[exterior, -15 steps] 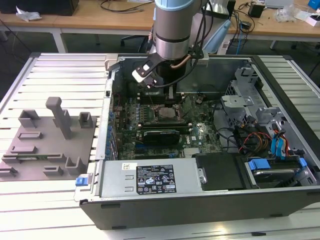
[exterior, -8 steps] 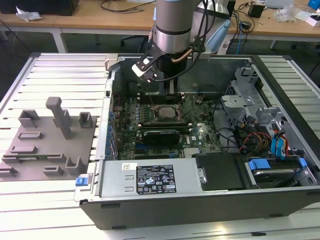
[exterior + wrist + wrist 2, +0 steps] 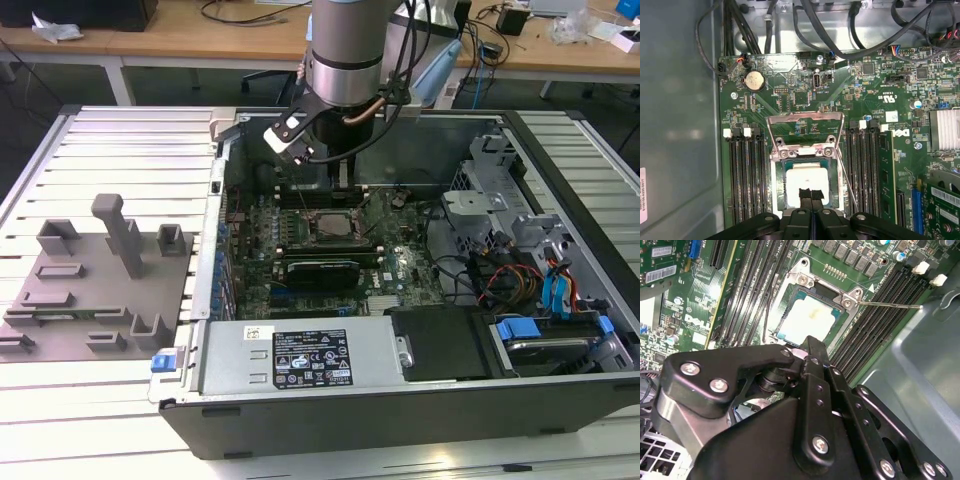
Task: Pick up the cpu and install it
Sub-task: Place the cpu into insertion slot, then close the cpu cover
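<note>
The cpu is a pale silvery square lying flat in the motherboard socket, also seen in the second wrist view as the cpu. The socket's metal load plate stands swung up and the thin lever is free. My gripper hangs right over the near part of the chip with its two black fingers pressed together and nothing between them. Whether the tips touch the chip cannot be told. In the exterior view the gripper reaches down into the open computer case above the socket.
Black memory slots flank the socket on both sides. An expansion card lies just in front, drive cages and cables fill the exterior view's right. A grey plastic fixture sits on the slatted table at the left. The case wall is close.
</note>
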`<state>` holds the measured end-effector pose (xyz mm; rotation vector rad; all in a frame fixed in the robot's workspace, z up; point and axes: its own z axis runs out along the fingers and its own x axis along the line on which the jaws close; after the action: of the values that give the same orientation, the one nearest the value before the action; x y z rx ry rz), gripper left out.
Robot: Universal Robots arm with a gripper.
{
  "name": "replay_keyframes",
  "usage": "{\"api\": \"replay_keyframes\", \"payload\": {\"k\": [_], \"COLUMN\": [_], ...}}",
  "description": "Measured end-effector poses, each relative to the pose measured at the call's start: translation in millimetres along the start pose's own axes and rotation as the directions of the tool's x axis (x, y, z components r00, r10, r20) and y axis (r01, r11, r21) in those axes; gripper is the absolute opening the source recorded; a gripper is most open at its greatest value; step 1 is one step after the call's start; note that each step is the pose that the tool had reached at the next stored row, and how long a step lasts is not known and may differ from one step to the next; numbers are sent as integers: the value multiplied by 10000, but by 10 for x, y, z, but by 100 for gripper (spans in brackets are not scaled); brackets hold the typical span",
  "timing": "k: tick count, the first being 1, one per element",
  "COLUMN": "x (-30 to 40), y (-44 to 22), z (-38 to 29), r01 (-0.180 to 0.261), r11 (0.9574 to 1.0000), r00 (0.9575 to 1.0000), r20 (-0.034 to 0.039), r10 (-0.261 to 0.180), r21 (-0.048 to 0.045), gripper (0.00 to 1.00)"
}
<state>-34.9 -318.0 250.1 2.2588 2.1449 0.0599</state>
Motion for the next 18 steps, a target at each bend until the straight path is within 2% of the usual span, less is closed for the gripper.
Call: {"api": "replay_keyframes", "payload": {"k": [6,7,8,18], "x": [0,1,1,3], "y": [0,3,4,12], "z": [-7,-70,-102,-264], "r01": [0,-1,-1,-1], "r11": [10000,10000,10000,10000], "r00": [10000,10000,10000,10000], "r20": [0,1,1,1], "r10": [0,1,1,1], "r21": [0,0,1,1], "gripper": [11,11,11,11]}}
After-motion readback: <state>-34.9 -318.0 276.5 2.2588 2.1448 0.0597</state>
